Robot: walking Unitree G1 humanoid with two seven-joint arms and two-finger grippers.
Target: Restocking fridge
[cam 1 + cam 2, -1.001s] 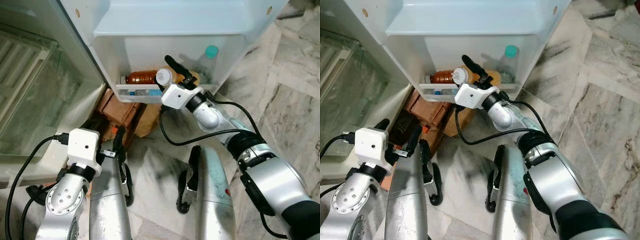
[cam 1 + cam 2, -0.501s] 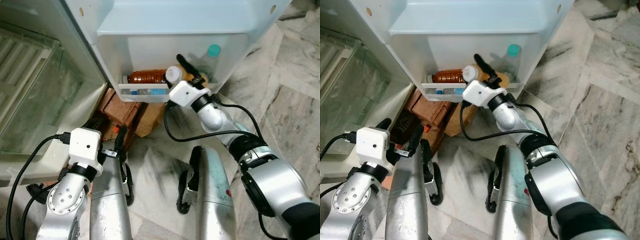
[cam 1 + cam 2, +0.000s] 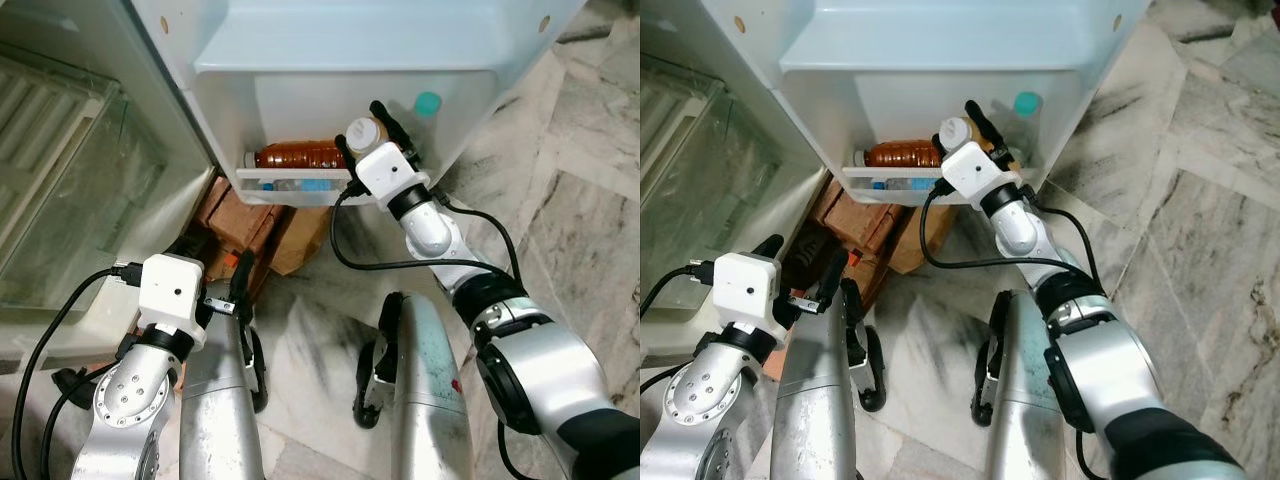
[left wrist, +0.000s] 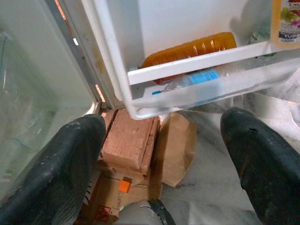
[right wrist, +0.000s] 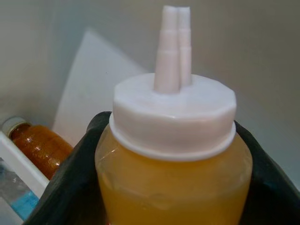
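Observation:
My right gripper (image 3: 372, 128) is shut on a yellow squeeze bottle (image 5: 173, 178) with a white nozzle cap (image 3: 361, 131), held upright inside the lowest shelf (image 3: 290, 185) of the open fridge door. In that shelf a brown bottle (image 3: 298, 155) lies on its side, with a clear bottle with a blue label (image 4: 199, 78) below it. A bottle with a teal cap (image 3: 427, 103) stands behind the gripper. My left gripper (image 4: 164, 154) is open low by my left leg, holding nothing.
Under the door sit brown bricks (image 4: 131, 143) and a brown paper bag (image 4: 176, 140) on the marble floor (image 3: 560, 200). The fridge's glass shelf and crisper (image 3: 70, 170) lie to the left. My two silver legs (image 3: 420, 400) stand below.
My right gripper has carried the yellow bottle rightward and deeper into the door shelf and turned it upright. The left arm has not moved.

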